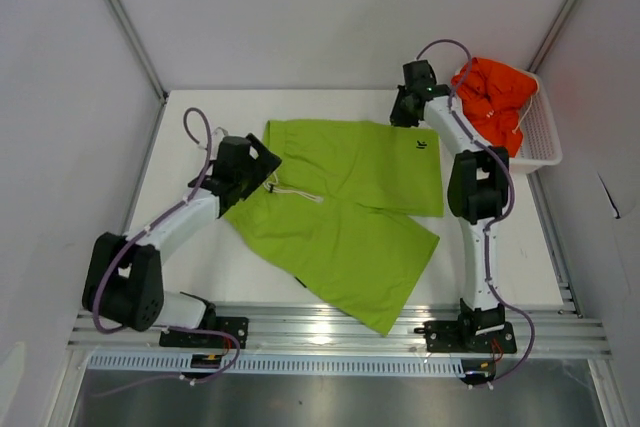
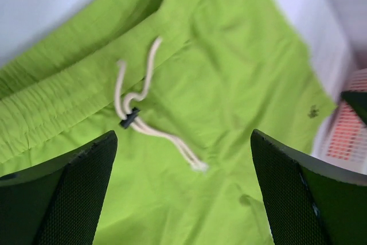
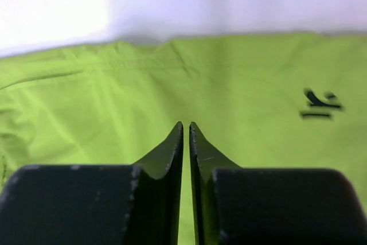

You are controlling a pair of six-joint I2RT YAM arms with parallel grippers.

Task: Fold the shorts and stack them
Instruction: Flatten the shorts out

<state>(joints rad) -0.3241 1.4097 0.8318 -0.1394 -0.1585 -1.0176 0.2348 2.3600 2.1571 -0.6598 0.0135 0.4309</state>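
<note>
**Left:** the left gripper, jaws wide and holding nothing, hovers over the waistband and drawstring of the green shorts.

**Centre:** these lie spread flat on the table.

**Right:** the right gripper, jaws all but closed with no cloth between them, sits at their far edge. The orange shorts are heaped in the basket.

**Step in hand:** apparently fold 1 of pair 1 of 2. The next move likely calls for both grippers pinching edges.
</note>
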